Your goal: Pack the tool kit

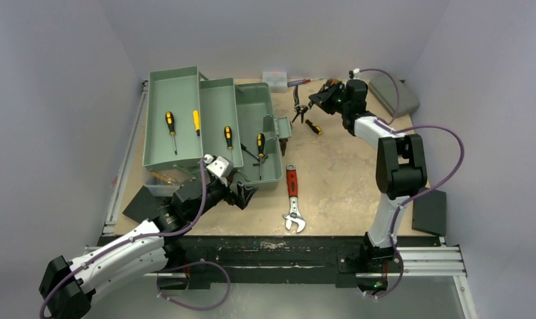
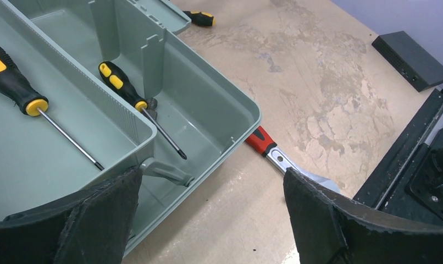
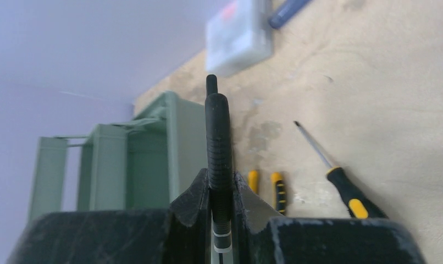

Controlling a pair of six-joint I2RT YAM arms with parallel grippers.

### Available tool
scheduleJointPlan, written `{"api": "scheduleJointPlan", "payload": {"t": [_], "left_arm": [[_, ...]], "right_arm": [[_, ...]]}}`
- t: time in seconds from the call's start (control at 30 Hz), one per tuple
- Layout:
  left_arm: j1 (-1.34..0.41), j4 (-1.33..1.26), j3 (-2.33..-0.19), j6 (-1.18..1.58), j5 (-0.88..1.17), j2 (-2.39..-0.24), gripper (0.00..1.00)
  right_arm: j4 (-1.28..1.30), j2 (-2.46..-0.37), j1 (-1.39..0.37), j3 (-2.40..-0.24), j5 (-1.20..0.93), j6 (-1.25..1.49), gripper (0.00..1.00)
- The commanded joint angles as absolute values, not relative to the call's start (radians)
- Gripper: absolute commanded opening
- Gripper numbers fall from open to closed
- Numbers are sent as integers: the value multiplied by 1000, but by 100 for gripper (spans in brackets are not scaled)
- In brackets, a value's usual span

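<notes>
Pinching a black ribbed tool handle (image 3: pixel 218 137) with outstretched right fingers (image 3: pixel 189 208), I'm hovering spread left fingers (image 2: pixel 98 220) by the grey-green plastic toolbox (image 2: pixel 222 91).

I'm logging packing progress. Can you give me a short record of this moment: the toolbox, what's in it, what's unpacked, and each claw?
toolbox: open, trays folded out
inside: three yellow-and-black screwdrivers, a slim yellow tool and a dark tool
unpacked: red-handled adjustable wrench; one screwdriver near the right claw; both on the table
left claw: open, empty, at the toolbox's near edge
right claw: shut on a black ribbed tool handle
</notes>
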State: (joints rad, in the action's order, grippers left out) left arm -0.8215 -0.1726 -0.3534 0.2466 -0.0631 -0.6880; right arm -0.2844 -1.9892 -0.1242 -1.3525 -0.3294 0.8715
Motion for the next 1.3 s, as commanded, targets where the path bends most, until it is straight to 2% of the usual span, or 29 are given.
{"api": "scheduleJointPlan", "payload": {"t": [0.0, 0.17, 0.4, 0.63, 0.87, 1.27], "left_arm": [[-828, -233, -358, 254, -54, -655, 96], [-828, -231, -352, 259, -58, -640, 96], [-830, -231, -343, 261, -81, -648, 96], [-830, -47, -376, 322, -238, -551, 95], [-830, -70, -302, 301, -152, -440, 95], [-830, -102, -317, 271, -44, -494, 95]], "right_arm": [[-395, -1841, -123, -1307, -287, 916, 0], [-383, -1715, -150, -1259, -319, 862, 0], [-103, -1507, -259, -1276, -183, 600, 0], [-18, -1344, -309, -1307, -225, 562, 1], [101, -1354, -391, -1391, -186, 552, 2], [76, -1551, -570, -1386, -89, 568, 0]]}}
